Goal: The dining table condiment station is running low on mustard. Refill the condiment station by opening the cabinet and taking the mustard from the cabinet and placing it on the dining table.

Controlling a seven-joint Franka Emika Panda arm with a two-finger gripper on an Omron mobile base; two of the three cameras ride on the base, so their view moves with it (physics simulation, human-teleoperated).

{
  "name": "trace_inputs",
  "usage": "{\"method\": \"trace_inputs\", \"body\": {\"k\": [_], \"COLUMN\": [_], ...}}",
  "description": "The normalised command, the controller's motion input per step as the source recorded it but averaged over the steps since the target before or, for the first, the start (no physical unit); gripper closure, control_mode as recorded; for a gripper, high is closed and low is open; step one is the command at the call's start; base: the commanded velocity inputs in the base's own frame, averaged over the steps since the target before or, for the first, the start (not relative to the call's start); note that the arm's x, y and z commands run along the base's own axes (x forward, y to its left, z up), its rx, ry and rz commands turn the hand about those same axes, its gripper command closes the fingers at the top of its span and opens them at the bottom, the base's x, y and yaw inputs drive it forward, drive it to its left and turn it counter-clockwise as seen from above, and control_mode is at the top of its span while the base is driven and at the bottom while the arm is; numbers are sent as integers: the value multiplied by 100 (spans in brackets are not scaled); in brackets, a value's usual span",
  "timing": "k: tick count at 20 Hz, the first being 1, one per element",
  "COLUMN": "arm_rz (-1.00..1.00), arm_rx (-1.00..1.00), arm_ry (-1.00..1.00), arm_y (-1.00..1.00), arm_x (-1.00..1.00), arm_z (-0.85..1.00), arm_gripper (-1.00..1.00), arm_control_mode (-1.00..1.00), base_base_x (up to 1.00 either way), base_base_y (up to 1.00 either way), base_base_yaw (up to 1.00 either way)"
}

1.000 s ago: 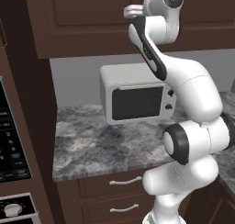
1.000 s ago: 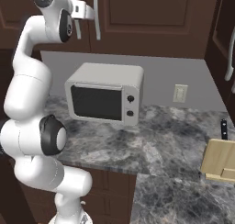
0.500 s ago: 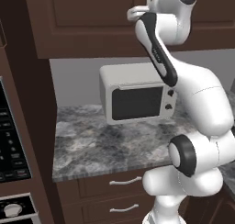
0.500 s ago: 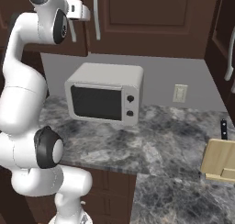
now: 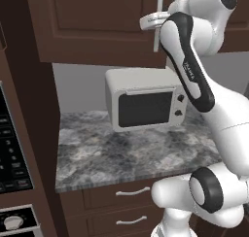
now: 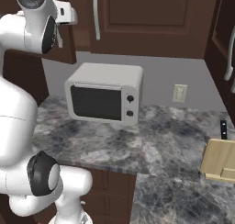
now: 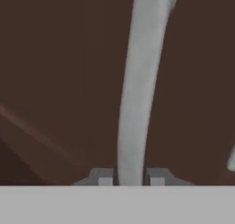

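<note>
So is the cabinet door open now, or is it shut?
Slightly open: the cabinet door stands out from the front in both base views. The gripper is closed on its silver handle.

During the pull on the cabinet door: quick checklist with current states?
1. Pincer shut on the cabinet handle: ok, the bar sits between both fingertips.
2. Grip centred on the bar: ok in the hand view.
3. Cabinet door still closed: no, the pull has started.
4. Microwave below the door's swing: ok, it sits under the cabinet on the counter.
5. Mustard inside: cannot tell, door only slightly open.
6. Arm clear of the door's arc: cannot tell.
</note>
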Motion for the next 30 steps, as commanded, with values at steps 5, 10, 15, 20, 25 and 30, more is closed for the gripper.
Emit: {"method": "trace_inputs", "body": {"k": [5, 10, 15, 20, 25, 30], "arm_rz": [13, 8, -4, -26, -24, -4], "arm_rx": [-3, -3, 4, 47, 61, 53], "arm_ry": [0, 0, 0, 0, 8, 20], "arm_y": [37, 24, -12, -76, -77, -22], "arm_x": [-99, -79, -60, -22, 0, 24], "arm_z": [20, 31, 1, -11, -2, -3], "arm_gripper": [100, -100, -100, -100, -100, -100], "arm_control_mode": [-100, -100, -100, -100, -100, -100], "base_base_x": [0, 0, 0, 0, 0, 0], "base_base_y": [0, 0, 0, 0, 0, 0], "base_base_yaw": [0, 0, 0, 0, 0, 0]}}
